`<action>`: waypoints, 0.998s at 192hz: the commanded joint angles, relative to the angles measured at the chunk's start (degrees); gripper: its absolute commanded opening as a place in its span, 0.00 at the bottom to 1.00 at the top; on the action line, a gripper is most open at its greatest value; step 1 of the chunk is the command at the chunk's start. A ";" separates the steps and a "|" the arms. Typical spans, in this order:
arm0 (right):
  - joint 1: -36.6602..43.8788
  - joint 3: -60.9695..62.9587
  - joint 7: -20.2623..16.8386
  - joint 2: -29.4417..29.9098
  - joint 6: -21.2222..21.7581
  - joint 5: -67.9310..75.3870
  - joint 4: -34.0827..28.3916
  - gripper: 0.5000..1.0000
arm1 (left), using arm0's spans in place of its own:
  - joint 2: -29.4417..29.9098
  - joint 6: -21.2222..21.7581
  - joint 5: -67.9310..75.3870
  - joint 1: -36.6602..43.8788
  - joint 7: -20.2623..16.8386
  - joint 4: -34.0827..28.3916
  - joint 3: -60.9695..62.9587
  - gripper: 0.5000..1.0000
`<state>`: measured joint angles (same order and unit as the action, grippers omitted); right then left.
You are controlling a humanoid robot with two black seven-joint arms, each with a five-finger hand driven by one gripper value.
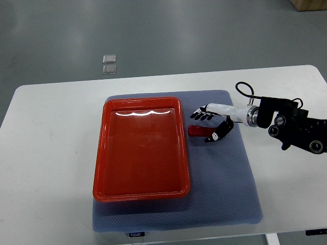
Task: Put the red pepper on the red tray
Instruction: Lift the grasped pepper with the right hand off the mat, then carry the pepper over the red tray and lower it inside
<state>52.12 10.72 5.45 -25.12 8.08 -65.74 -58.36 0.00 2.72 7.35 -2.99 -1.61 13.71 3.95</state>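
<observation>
We see only 1 arm in the top view: the right hand (211,124) reaches in from the right edge over the blue mat (225,194), and the left arm is out of frame. The fingers (202,115) are spread wide on the far side of the red pepper (198,131), with the thumb curling round on the near side, so the hand brackets the pepper's right end without closing on it. We cannot tell whether any fingertip is touching the pepper; nothing looks gripped.

The pepper lies flat on the mat, under and just left of the palm, its free end pointing toward the red tray (100,153). The tray sits just beyond that end, further left of the hand, and it holds nothing.

Our worries from here:

1. The pepper is low and slim. If the fingers close above its body, we expect them to pinch air or skid over the smooth skin.
2. The hand covers only 1 end. A grip there could let the far end droop or swing on the lift.
3. A closing thumb could roll the pepper away, toward the tray wall.
4. The tray has a raised rim. A low carry leftward could knock the pepper against it or shove the tray along the mat.
</observation>
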 commanded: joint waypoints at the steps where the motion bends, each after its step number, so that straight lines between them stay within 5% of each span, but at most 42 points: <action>1: -0.35 -0.09 0.00 0.07 -0.17 -0.36 0.00 0.43 | 0.00 0.01 0.03 0.00 0.02 0.00 0.00 1.00; 27: -0.61 -0.09 0.00 0.16 -0.34 -2.12 0.00 0.10 | 0.00 0.01 -0.05 0.00 0.02 0.00 0.00 1.00; 44: -0.52 0.00 0.00 -0.10 -0.43 -2.20 0.00 0.00 | 0.00 0.01 0.03 0.00 -0.06 0.00 0.00 1.00; 135: 11.08 0.44 -0.35 -5.82 2.73 2.81 -4.66 0.00 | 0.00 0.01 -0.05 0.00 0.02 -0.08 0.00 1.00; 192: 18.90 -5.45 -0.96 4.73 2.91 7.82 -2.28 0.00 | 0.00 0.01 -0.05 0.00 0.02 0.00 0.00 1.00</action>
<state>68.23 8.79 4.53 -25.28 11.47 -58.62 -62.47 0.00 2.73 7.32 -2.99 -1.57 13.71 3.95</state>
